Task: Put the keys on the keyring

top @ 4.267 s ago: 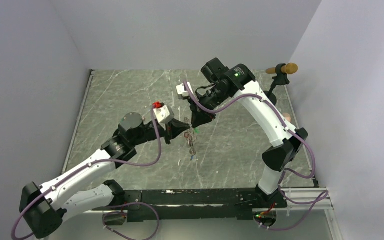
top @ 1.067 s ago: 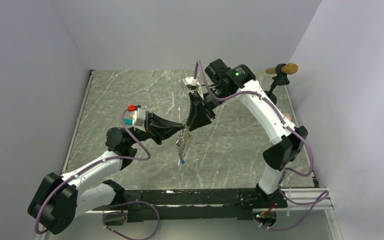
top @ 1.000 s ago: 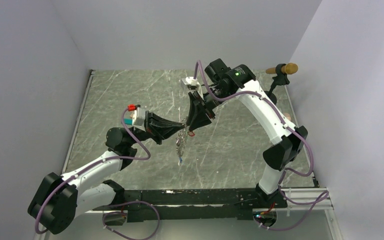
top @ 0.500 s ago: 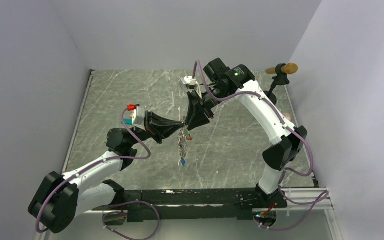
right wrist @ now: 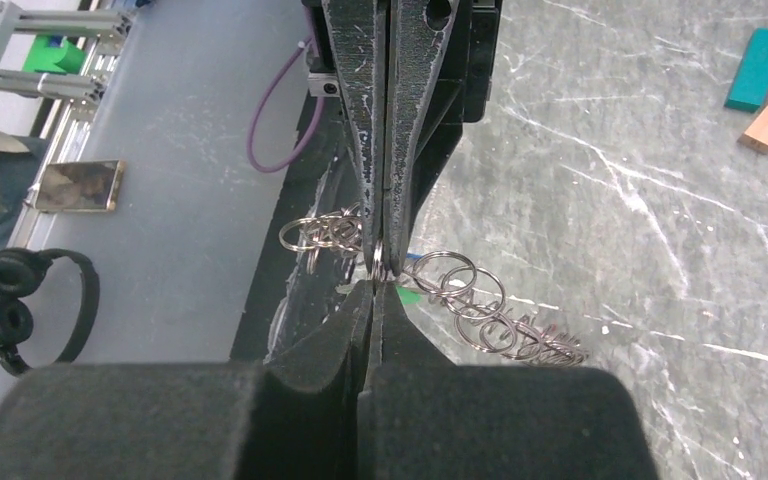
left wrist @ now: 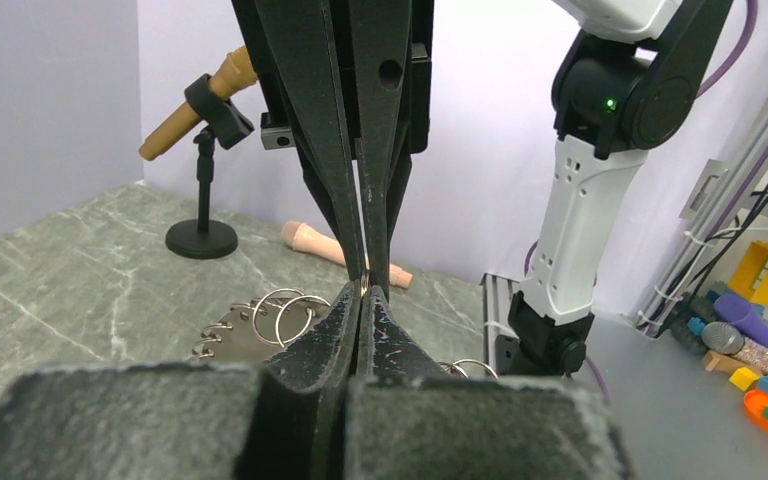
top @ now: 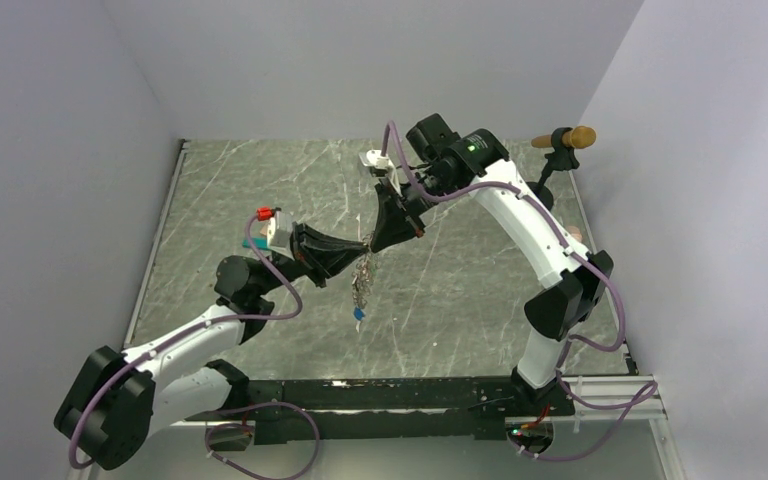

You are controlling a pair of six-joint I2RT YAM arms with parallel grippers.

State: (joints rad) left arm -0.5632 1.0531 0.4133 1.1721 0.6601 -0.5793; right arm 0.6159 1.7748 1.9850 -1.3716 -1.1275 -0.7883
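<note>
From above, I am holding the keyring (top: 362,280) up over the worktop (top: 480,300). The left tool (top: 363,252) is clamped on its top loop, so the bunch is hanging free for threading, with the blue-tagged key (top: 358,313) lowest. In the left wrist view, the right tool (left wrist: 364,272) is meeting it tip to tip. In the right wrist view, its jaws are pressing together at that same loop; half a second ago they were standing apart.

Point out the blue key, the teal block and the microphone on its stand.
blue key (top: 358,313): top external view, its plastic head.
teal block (right wrist: 757,68): right wrist view, middle of its top face.
microphone (top: 582,134): top external view, its tan head.
</note>
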